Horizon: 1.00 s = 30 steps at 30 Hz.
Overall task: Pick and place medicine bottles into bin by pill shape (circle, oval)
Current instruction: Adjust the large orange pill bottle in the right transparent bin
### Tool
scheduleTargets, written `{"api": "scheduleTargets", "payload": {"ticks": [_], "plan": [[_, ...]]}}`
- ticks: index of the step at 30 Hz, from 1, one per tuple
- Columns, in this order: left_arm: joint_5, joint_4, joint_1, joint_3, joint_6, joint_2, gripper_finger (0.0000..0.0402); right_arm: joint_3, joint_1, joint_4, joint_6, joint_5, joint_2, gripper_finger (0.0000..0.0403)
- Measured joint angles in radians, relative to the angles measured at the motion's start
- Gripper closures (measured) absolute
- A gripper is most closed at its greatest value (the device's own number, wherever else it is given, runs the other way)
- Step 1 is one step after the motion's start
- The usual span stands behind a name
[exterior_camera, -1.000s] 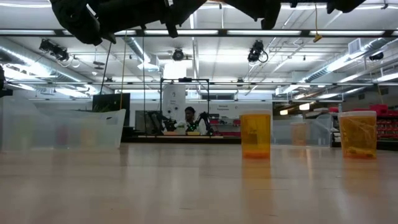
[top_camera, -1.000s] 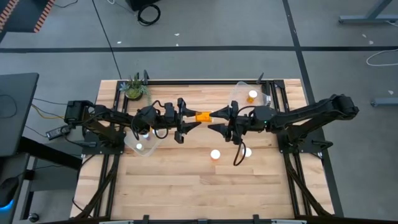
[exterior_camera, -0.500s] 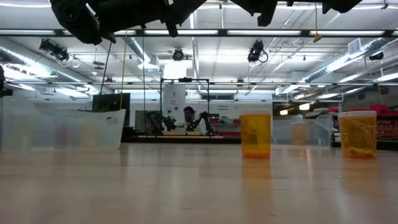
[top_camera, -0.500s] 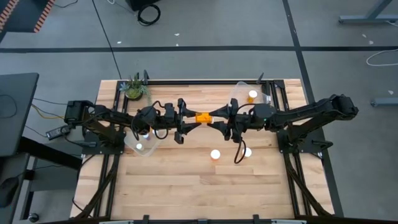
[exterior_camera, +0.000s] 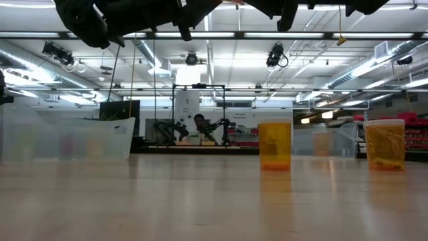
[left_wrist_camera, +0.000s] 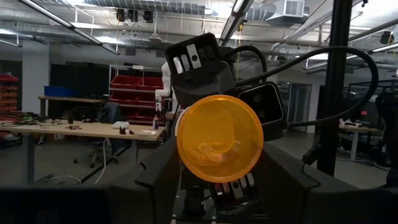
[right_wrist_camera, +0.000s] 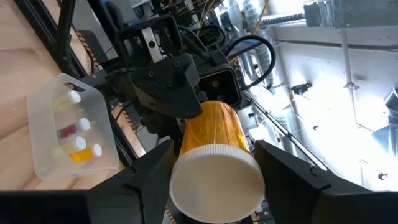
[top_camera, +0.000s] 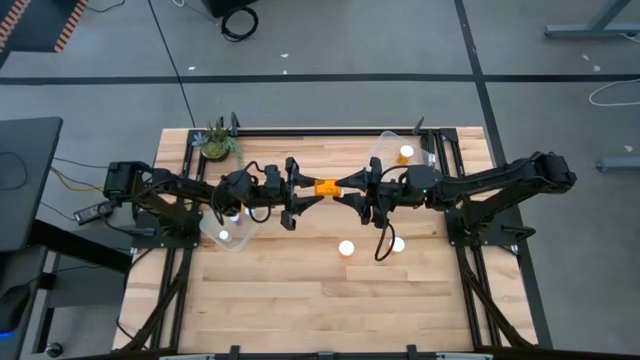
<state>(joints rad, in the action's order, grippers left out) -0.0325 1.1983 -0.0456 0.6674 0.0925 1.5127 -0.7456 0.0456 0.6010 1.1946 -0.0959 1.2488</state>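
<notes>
An amber medicine bottle point(top_camera: 325, 187) with a white cap hangs level above the middle of the table, between my two grippers. My left gripper point(top_camera: 308, 190) comes from the table's left and is shut on the bottle's base end. My right gripper point(top_camera: 346, 187) comes from the right and is shut on the cap end. The left wrist view shows the bottle's round bottom point(left_wrist_camera: 219, 138); the right wrist view shows its cap point(right_wrist_camera: 216, 183). Two more bottles point(top_camera: 346, 248) point(top_camera: 397, 244) stand upright on the table on their bases, near the right arm. My left gripper pinches the bottle's base end point(left_wrist_camera: 186, 163) between its two fingers, one on each side. The fingers come level from the table's left and lie along the bottle. The bottle is level and clear of the table. My right gripper has the white cap point(right_wrist_camera: 180, 177) between its two fingers, one on each side of the rim. The fingers come level from the table's right, along the bottle's length. The cap end faces this wrist and the bottle is lifted clear.
A clear bin point(top_camera: 228, 228) holding several bottles sits under the left arm. A second clear bin point(top_camera: 392, 150) with one bottle point(top_camera: 405, 153) stands at the far right. A potted plant point(top_camera: 215, 143) is at the far left corner. The near half of the table is bare wood.
My right gripper's fingers have shut from wide open onto the cap end of the bottle. Both arms have kept their places, and the bottle has stayed level between them.
</notes>
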Motion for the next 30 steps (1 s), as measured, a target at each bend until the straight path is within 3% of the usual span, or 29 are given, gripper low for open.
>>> {"api": "scheduleTargets", "payload": {"ticks": [17, 30], "plan": [[0.000, -0.012, 0.000, 0.000, -0.002, 0.000, 0.0201, 0.000, -0.004, -0.009, -0.030, -0.002, -0.001, 0.0180], [-0.004, -0.062, -0.004, 0.000, -0.052, -0.001, 0.0127, 0.000, -0.003, -0.030, -0.052, -0.054, 0.000, 0.0181]]}}
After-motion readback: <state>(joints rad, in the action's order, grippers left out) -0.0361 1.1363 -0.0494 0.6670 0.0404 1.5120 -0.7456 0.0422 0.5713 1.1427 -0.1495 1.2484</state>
